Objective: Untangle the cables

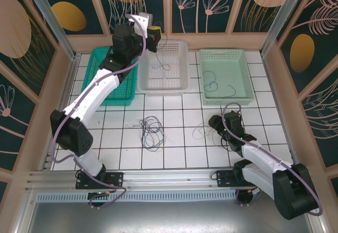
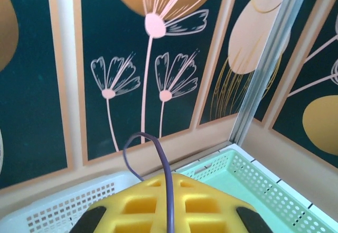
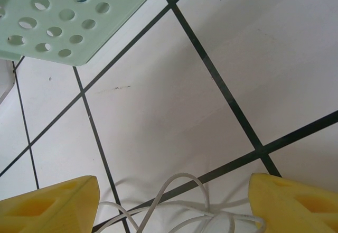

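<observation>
Over the far white basket [image 1: 182,45], our left gripper [image 1: 154,34] pinches a dark cable [image 1: 162,59], apparently ready to drop it, while near right our wide-open right gripper [image 3: 174,190] straddles a pale cable [image 3: 182,179], which we judge it must next close on.

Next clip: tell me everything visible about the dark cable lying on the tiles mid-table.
The dark cable is a thin, floppy, purplish-black wire bunched in several loose, overlapping loops. It lies flat on the white tiled table, nearer the arms than the white basket. Only the table touches it; the left claw grips a second cable, up over that basket. No plug can be made out.
</observation>
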Tool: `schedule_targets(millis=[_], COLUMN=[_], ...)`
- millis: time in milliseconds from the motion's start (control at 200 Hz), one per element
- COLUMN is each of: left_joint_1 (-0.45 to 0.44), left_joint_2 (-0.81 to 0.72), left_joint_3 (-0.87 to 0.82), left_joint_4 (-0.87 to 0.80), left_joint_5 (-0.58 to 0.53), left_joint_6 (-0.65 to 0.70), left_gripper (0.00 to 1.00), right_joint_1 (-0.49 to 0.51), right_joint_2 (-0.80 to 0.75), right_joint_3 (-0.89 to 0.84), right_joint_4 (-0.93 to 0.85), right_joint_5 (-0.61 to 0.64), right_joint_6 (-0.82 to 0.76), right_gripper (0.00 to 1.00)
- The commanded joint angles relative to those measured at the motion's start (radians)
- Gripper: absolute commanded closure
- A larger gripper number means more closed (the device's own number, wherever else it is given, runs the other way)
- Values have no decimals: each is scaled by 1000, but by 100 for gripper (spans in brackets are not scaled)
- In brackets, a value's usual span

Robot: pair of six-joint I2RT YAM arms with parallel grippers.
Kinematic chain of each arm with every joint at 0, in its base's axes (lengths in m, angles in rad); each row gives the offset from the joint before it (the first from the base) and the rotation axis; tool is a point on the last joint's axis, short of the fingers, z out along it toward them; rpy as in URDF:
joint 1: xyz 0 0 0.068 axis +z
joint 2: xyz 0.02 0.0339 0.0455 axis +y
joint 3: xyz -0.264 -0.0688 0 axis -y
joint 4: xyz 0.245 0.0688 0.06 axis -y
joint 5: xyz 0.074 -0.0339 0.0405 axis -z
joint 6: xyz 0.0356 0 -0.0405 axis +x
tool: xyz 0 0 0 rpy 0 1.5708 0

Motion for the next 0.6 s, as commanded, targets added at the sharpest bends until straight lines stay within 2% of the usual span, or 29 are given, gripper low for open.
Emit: schedule_targets(millis=[0, 165, 370, 596], left_joint_1=[34, 54, 55, 57], left_joint_2=[105, 244, 296, 323], left_joint_3=[98, 176, 141, 123], left_joint_4=[-41, -111, -132, -162], left_joint_5=[134, 200, 63, 43], left_joint_6=[-73, -103, -87, -78], left_gripper=[100, 100, 100, 100], right_joint_1=[-4, -6, -5, -5], right_joint_2=[6, 6, 0, 7], right_joint_3=[3, 8, 14, 29], right_joint_4=[-10, -31, -45, -47], right_joint_5=[-7, -1, -1, -3], right_joint_6=[-22, -23, -24, -30], right_gripper=[25, 25, 25, 25])
